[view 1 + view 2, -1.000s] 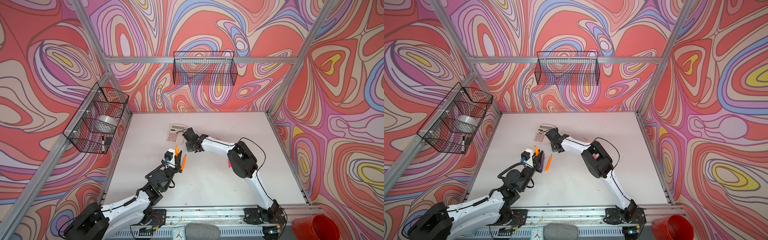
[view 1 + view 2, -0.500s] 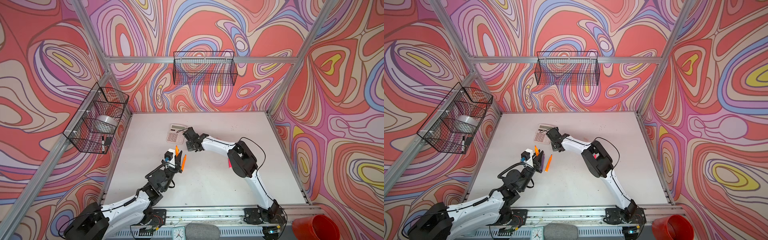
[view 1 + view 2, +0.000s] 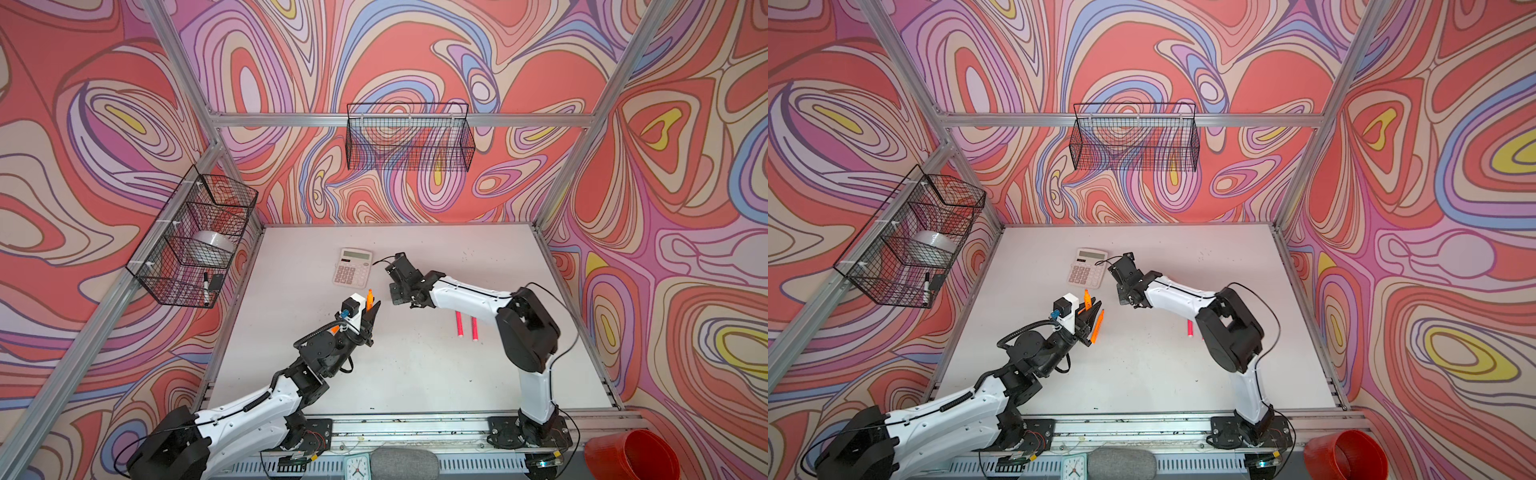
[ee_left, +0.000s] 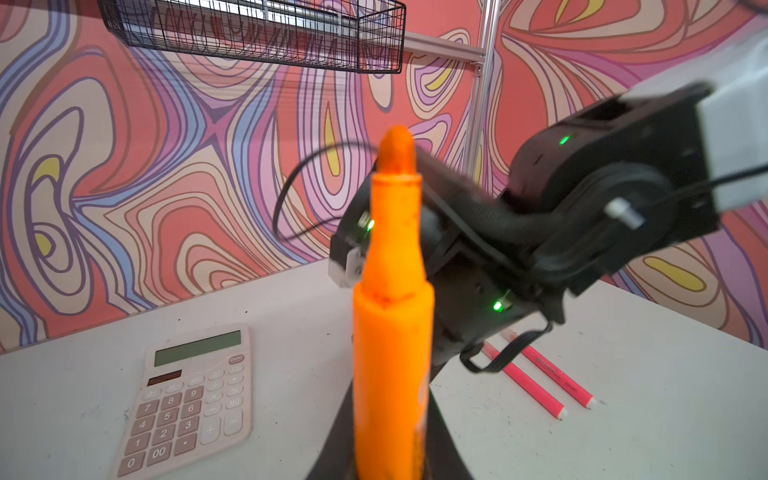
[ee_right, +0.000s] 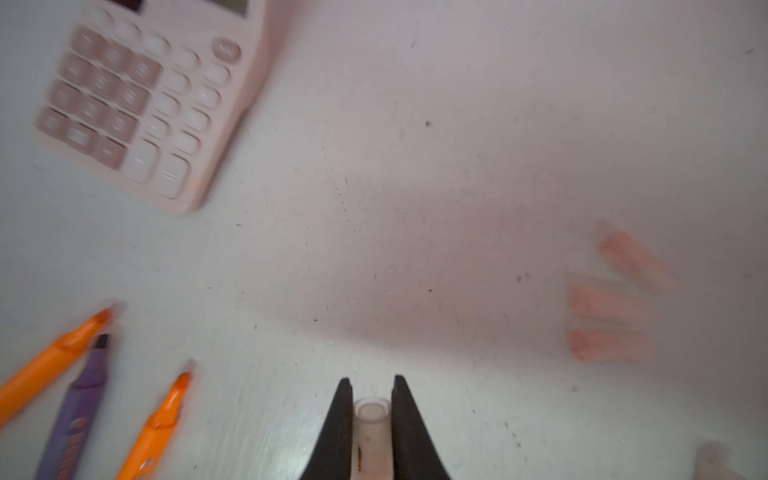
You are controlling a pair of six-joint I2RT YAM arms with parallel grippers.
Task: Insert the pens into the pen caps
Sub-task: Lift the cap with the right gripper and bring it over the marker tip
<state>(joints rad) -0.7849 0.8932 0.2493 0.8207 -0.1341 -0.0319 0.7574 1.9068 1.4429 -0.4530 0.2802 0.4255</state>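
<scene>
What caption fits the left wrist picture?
Left claw grips an uncapped orange pen; a calculator and two pink pens lie beyond.

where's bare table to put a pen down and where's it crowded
Widest bare stretch: back right of the table, beyond the right arm and right of the calculator. Also the near middle, between it and the left arm. Crowded: the middle, near the calculator, with loose pens and caps.

One orange pen (image 4: 390, 316) is held upright, tip uppermost, and one translucent cap (image 5: 371, 436) is clamped. Two pink-red pens (image 3: 459, 323) are laid parallel, side by side. Two orange pens (image 5: 45, 368), a purple pen (image 5: 81, 409) and three pinkish caps (image 5: 606, 307) are seen lying flat.
</scene>
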